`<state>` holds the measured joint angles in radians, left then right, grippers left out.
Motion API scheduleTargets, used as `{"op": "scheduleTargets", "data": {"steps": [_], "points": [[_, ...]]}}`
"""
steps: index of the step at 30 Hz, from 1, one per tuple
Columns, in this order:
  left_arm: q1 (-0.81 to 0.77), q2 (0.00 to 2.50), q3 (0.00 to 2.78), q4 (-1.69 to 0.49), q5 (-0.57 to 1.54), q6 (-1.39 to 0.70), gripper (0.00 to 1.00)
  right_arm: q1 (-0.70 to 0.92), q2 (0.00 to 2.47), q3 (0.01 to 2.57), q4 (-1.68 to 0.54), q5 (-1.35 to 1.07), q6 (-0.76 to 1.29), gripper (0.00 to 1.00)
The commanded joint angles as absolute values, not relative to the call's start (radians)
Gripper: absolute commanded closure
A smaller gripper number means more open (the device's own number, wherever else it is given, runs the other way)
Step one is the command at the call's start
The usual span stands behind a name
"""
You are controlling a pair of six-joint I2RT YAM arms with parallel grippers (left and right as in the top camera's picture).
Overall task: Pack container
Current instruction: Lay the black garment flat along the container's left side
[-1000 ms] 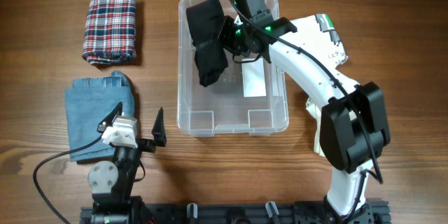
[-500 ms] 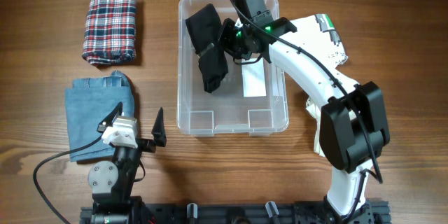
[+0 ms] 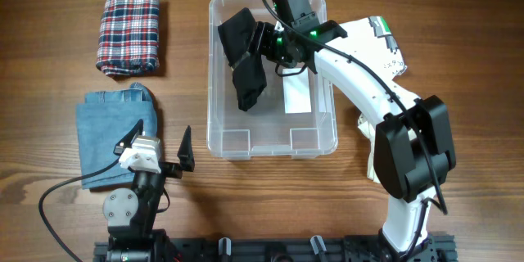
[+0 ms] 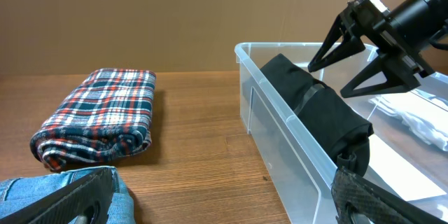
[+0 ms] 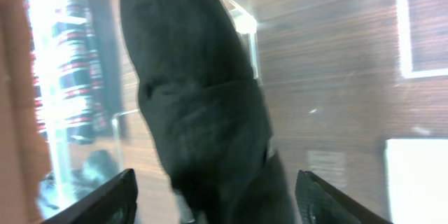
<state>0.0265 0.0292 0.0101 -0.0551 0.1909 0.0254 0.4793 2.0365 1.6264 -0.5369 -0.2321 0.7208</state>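
— Overhead?
— The container (image 3: 214, 123) stood on the table (image 3: 49, 65). A black garment (image 3: 244, 70) lay inside, by its left wall. Right gripper (image 3: 260, 43) over it, jaws spread, holding nothing. Left gripper (image 3: 157, 139), left of the container, jaws apart.
— Left wrist?
— Plaid cloth (image 4: 98, 122) lay left of the container.
— Right wrist?
— Fingers (image 5: 115, 197) wide either side of the garment.

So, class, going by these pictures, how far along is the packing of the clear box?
Done: one black cloth already lies inside the box. In hand: nothing is gripped, and the right hand hangs open just over that cloth. Left: the checked cloth and the folded jeans lie on the table outside the box, so most of the packing looks still to be done.
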Motion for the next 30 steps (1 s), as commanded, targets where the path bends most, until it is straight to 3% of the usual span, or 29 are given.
{"op": "scheduleTargets", "data": {"steps": [1, 4, 9, 21, 30], "points": [[0.033, 0.027, 0.006, -0.060, 0.185, 0.038, 0.00, 0.484, 1.999, 1.636, -0.566, -0.101, 0.521, 0.15], [0.033, 0.027, 0.006, -0.060, 0.185, 0.038, 0.00, 0.484, 1.999, 1.636, -0.580, -0.084, 0.432, 0.17], [0.033, 0.027, 0.006, -0.060, 0.185, 0.038, 0.00, 0.498, 1.999, 1.636, -0.600, -0.086, 0.359, 0.42], [0.033, 0.027, 0.006, -0.060, 0.185, 0.038, 0.00, 0.521, 1.975, 1.636, -0.575, -0.227, 0.218, 0.46], [0.033, 0.027, 0.006, -0.060, 0.185, 0.038, 0.00, 0.521, 1.927, 1.636, -0.543, -0.276, 0.209, 0.41]]}}
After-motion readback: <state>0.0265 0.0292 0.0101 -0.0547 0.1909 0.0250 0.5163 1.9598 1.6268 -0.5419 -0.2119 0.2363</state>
